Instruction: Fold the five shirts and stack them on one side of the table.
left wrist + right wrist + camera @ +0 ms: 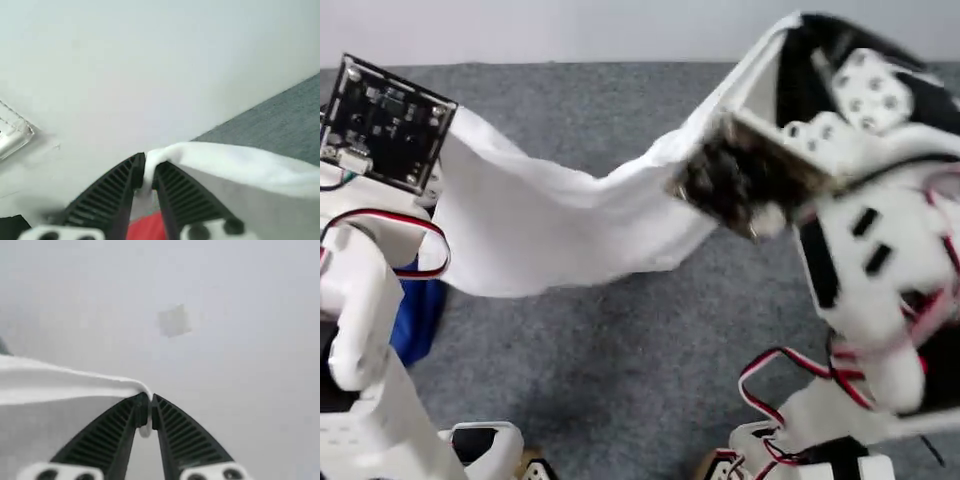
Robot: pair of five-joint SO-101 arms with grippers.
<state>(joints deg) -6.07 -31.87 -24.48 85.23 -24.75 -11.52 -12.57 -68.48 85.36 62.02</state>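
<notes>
**Inspector:** Nearest the overhead lens stands the right arm [860,230], raised well above the table [650,390]. State of its claw?

**Onlooker:** The right gripper [145,414] is clenched on an edge of the white shirt [550,230], and a nub of cloth shows between the closed tips. The left gripper [145,169] is pinched the same way on another edge of that shirt.

**Inspector:** Position of the garment?

**Onlooker:** It is held above the table, strung between the two claws and sagging in the middle. I cannot tell whether its lower edge brushes the table.

**Inspector:** Reason for that hold?

**Onlooker:** My judgement is that gripping two edges apart and up high lets the cloth hang open and shed its creases. It could then be laid flat on the table for folding. The slack in the middle suggests the claws are not yet far enough apart.

**Inspector:** Anything else on the table?

**Onlooker:** A blue cloth [420,315] lies on the table at the left arm's side, partly hidden behind the left arm [365,300]. It may be another of the shirts, though I cannot confirm that or see whether it is folded.

**Inspector:** Risk?

**Onlooker:** The grip is shallow, so an edge could slip free.
</notes>
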